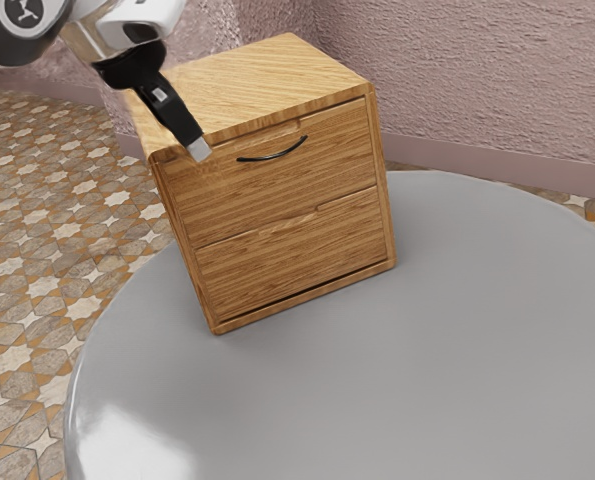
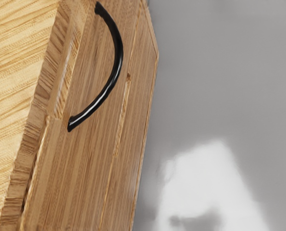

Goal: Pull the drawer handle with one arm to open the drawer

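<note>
While 1 cabinet [image 1: 247,85] holds 2 drawers [image 1: 277,190], 1 handle [image 1: 273,154] crosses the upper.

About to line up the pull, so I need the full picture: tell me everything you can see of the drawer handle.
The handle is a thin, glossy black bar, bowed in a shallow arc and fixed at both ends to the upper drawer front, near its top edge. Nothing touches it: the gripper hangs apart from it, beyond its end toward the exterior view's left.
</note>
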